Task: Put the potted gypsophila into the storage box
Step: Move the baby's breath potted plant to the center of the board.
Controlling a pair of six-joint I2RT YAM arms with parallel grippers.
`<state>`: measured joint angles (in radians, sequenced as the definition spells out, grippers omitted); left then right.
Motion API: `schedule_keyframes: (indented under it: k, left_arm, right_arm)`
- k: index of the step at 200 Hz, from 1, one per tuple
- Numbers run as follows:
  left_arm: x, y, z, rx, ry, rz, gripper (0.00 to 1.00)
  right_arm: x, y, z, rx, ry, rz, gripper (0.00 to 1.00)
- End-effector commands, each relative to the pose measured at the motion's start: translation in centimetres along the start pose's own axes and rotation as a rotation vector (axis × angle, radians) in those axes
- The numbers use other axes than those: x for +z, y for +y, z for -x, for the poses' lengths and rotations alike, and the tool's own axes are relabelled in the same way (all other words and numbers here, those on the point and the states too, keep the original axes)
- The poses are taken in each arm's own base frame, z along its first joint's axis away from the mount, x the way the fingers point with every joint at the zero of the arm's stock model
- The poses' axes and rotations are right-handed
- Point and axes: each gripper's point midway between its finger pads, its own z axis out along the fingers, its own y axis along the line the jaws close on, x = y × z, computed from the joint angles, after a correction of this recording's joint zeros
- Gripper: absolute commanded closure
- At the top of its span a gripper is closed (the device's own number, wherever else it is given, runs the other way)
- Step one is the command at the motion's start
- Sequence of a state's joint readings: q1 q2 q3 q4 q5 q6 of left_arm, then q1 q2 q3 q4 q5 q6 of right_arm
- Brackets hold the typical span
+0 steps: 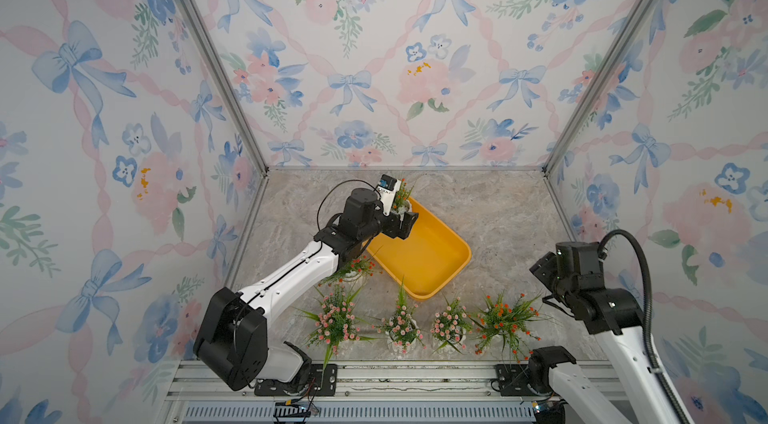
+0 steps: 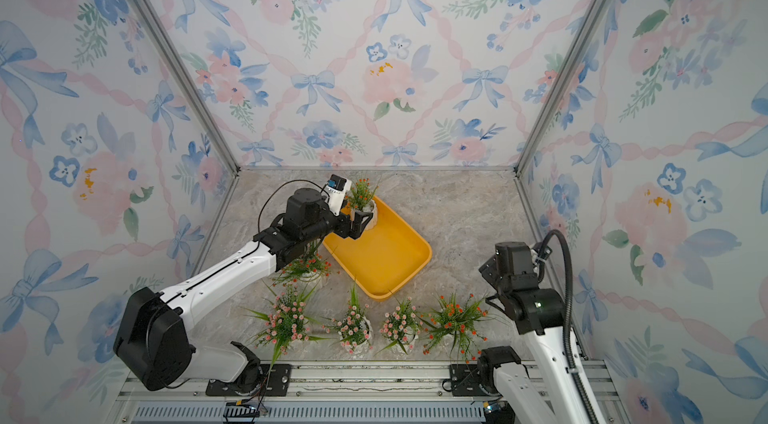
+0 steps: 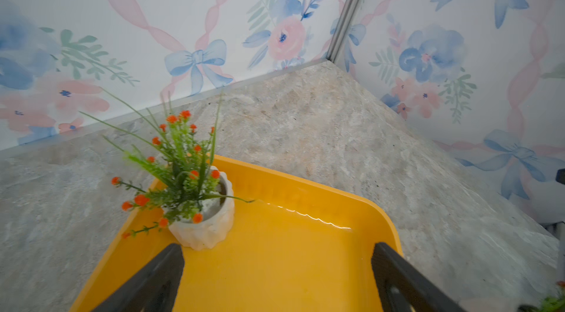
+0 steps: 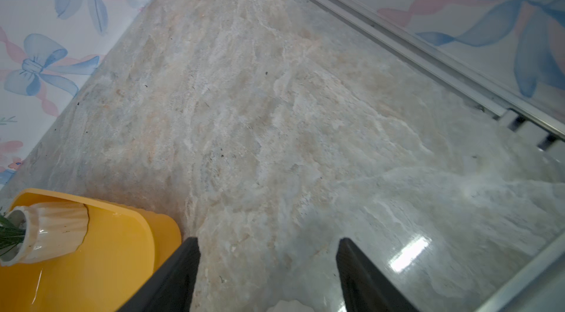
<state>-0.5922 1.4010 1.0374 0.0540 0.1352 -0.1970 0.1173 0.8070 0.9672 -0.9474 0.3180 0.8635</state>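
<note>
The left hand (image 3: 276,249) stands with its jaws wide apart, gripping nothing, over the storage box (image 3: 275,280). One potted gypsophila (image 3: 203,228) with orange-red blossoms stands upright in the box's 11 o'clock corner, at about 12 o'clock of that hand in both top views. The left wrist view alone shows it just beside one fingertip (image 3: 174,252), outside the gap; contact cannot be told. Only the top views show five more pots (image 1: 401,326) on the worktop (image 1: 498,214), spread from the box's 8 to 5 o'clock. The right hand (image 4: 268,241), jaws apart and empty, hovers over the worktop at the box's 3 o'clock.
</note>
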Motion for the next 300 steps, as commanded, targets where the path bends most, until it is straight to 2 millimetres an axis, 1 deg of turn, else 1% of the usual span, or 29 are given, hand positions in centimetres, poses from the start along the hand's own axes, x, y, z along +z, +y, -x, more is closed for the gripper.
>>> schedule_keyframes:
  k: [1, 20, 34, 49, 69, 86, 103, 132, 145, 168, 178, 197, 208, 227, 237, 265, 291, 300]
  left_arm:
    - [-1.2, -1.9, 0.8, -0.022, -0.037, -0.033, 0.02]
    - [-1.4, -3.3, 0.4, -0.007, -0.034, -0.040, 0.02]
    - [-1.6, -4.0, 0.0, -0.011, -0.034, -0.037, 0.02]
    - [-1.9, -5.1, -0.4, -0.012, -0.032, -0.045, 0.02]
    - [-2.3, -6.5, -1.2, 0.000, -0.026, -0.056, 0.02]
    - [-2.9, -6.6, -1.5, -0.007, -0.032, -0.042, 0.02]
    - [-3.6, -6.4, -1.5, -0.023, -0.043, -0.031, 0.02]
    - [-4.3, -5.9, -1.5, -0.015, -0.059, -0.007, 0.02]
    - [-4.5, -5.7, -1.4, -0.015, -0.068, 0.007, 0.02]
    - [-4.6, -5.5, -1.4, -0.018, -0.073, 0.017, 0.02]
    - [-4.6, -5.4, -1.6, -0.017, -0.071, 0.021, 0.02]
    - [-4.7, -5.3, -1.6, -0.018, -0.078, 0.028, 0.02]
    - [-4.8, -5.2, -1.5, -0.022, -0.082, 0.030, 0.02]
    - [-4.8, -5.1, -1.6, -0.026, -0.083, 0.030, 0.02]
    - [-4.7, -5.1, -1.8, -0.026, -0.080, 0.029, 0.02]
    - [-4.6, -5.1, -1.8, -0.022, -0.077, 0.029, 0.02]
    - [-4.3, -5.2, -1.9, -0.019, -0.072, 0.027, 0.02]
    - [-4.2, -5.1, -2.0, -0.020, -0.069, 0.030, 0.02]
  right_arm:
    - [-0.8, -4.4, -4.6, -0.020, 0.159, -0.072, 0.27]
    - [-1.1, -6.6, -7.1, -0.035, 0.231, -0.103, 0.27]
    - [-1.4, -8.3, -8.3, -0.055, 0.264, -0.159, 0.27]
    - [-2.0, -10.0, -8.9, -0.076, 0.270, -0.206, 0.27]
    - [-2.7, -10.8, -9.1, -0.058, 0.255, -0.213, 0.27]
    - [-2.8, -11.9, -9.5, -0.010, 0.251, -0.265, 0.26]
    - [-2.3, -12.2, -10.6, 0.045, 0.278, -0.266, 0.26]
    - [-2.4, -13.1, -10.4, 0.092, 0.249, -0.321, 0.26]
    - [-2.1, -12.8, -10.5, 0.084, 0.260, -0.313, 0.29]
    - [-1.4, -11.4, -11.3, 0.004, 0.333, -0.254, 0.31]
    - [-1.0, -10.2, -11.7, -0.028, 0.379, -0.196, 0.34]
    - [-0.3, -7.8, -12.5, -0.019, 0.424, -0.078, 0.41]
    - [-0.2, -7.2, -12.1, 0.018, 0.401, -0.048, 0.44]
    - [-0.5, -6.0, -10.9, 0.070, 0.339, 0.018, 0.45]
    - [-0.7, -5.3, -10.7, 0.075, 0.340, 0.056, 0.45]
    - [-0.9, -4.8, -11.3, 0.032, 0.414, 0.050, 0.44]
    - [-0.6, -4.8, -12.1, 0.013, 0.468, 0.025, 0.44]
    - [-0.3, -4.9, -12.4, 0.018, 0.486, 0.013, 0.42]
